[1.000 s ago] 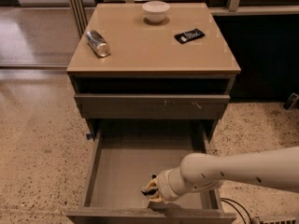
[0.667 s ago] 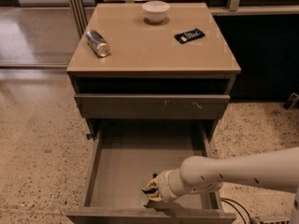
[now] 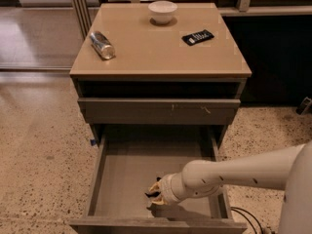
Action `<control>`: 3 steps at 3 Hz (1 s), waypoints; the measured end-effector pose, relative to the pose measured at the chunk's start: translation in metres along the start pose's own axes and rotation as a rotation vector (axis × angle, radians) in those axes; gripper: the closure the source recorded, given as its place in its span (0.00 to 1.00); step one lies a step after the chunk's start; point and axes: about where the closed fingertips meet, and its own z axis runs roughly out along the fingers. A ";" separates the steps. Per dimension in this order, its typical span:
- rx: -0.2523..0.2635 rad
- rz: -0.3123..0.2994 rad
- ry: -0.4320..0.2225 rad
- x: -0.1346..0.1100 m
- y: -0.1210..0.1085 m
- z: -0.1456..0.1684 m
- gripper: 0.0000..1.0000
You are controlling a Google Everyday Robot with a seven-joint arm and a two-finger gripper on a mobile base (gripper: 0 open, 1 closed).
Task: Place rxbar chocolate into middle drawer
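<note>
The middle drawer (image 3: 96, 175) is pulled wide open, showing a plain grey-brown floor. My gripper (image 3: 154, 195) reaches in from the right on a white arm and sits low over the drawer floor near its front edge. Its yellowish fingertips are shut on a small black thing, the rxbar chocolate (image 3: 150, 194), of which only a dark end shows. A dark blue-black bar with white lettering (image 3: 197, 37) lies on the cabinet top at the right; it is a different bar.
A white bowl (image 3: 162, 10) stands at the back of the cabinet top (image 3: 156, 52), and a silver can (image 3: 102, 45) lies on its left side. A closed grey drawer front with pale scratches (image 3: 158, 110) sits above the open drawer. A speckled floor surrounds the cabinet.
The gripper has stayed almost in place inside the drawer, shifting only slightly left. Nothing else has moved.
</note>
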 end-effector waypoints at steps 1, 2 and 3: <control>0.048 0.022 0.033 0.016 -0.031 0.021 1.00; 0.121 0.029 0.069 0.041 -0.062 0.049 1.00; 0.152 0.077 0.051 0.068 -0.071 0.083 1.00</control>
